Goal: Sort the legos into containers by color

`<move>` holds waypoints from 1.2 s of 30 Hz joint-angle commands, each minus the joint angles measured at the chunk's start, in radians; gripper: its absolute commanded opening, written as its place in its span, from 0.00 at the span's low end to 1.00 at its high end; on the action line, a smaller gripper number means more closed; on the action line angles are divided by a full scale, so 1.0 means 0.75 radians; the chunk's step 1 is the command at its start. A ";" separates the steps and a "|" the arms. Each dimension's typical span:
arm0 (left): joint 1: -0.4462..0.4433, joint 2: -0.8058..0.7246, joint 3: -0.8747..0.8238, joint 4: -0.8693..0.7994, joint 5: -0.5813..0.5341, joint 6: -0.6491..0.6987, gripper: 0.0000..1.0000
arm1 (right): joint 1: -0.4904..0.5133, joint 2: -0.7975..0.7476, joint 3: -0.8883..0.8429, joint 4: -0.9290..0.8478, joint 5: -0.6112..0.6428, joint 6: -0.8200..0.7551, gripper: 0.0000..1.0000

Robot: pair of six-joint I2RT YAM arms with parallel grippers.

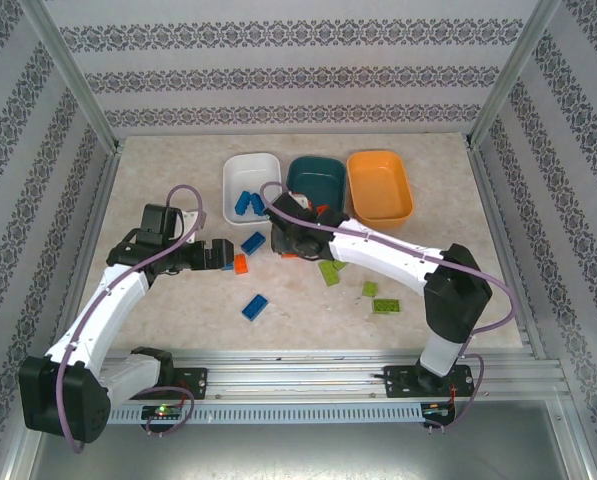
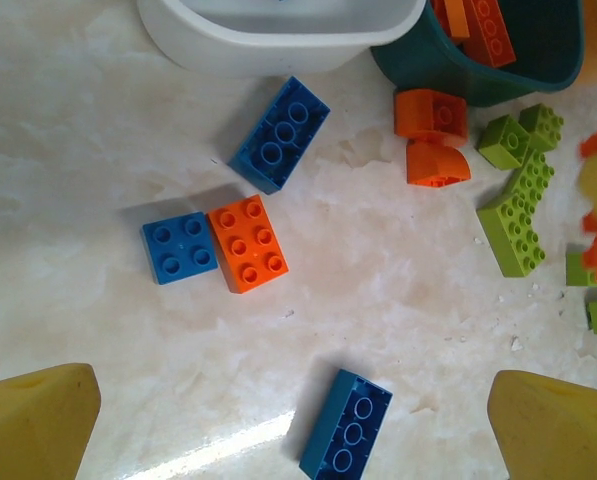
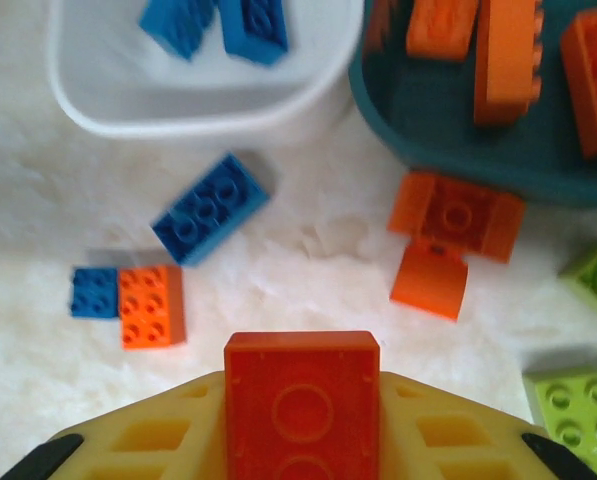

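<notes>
My right gripper [image 3: 302,425] is shut on an orange-red lego [image 3: 302,395], held above the table in front of the white tray [image 3: 208,110] and the dark teal tray [image 3: 448,125]. Blue legos [image 3: 218,25] lie in the white tray and orange ones [image 3: 503,60] in the teal tray. My left gripper [image 2: 293,425] is open over the table, with an upturned blue lego [image 2: 346,428] lying between its spread fingers. Ahead of it sit a small blue lego [image 2: 180,247], an orange one [image 2: 248,243] touching it, and a longer blue one [image 2: 280,134]. The light orange tray [image 1: 378,190] holds nothing.
Two orange legos [image 2: 433,135] lie just outside the teal tray [image 2: 478,85]. Lime green legos [image 1: 330,271] are scattered right of centre, under my right arm [image 1: 398,262]. The cell's patterned walls close in the table on three sides.
</notes>
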 commanded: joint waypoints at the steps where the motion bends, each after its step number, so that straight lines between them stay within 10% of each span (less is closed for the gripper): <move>1: -0.033 0.031 -0.010 0.018 0.068 0.010 1.00 | -0.103 -0.006 0.114 -0.082 0.011 -0.132 0.35; 15: -0.175 0.226 0.017 0.049 0.050 -0.191 1.00 | -0.487 0.332 0.429 -0.084 -0.235 -0.294 0.34; 36: -0.302 0.545 0.101 0.131 -0.167 -0.333 0.82 | -0.554 0.527 0.436 -0.061 -0.322 -0.337 0.38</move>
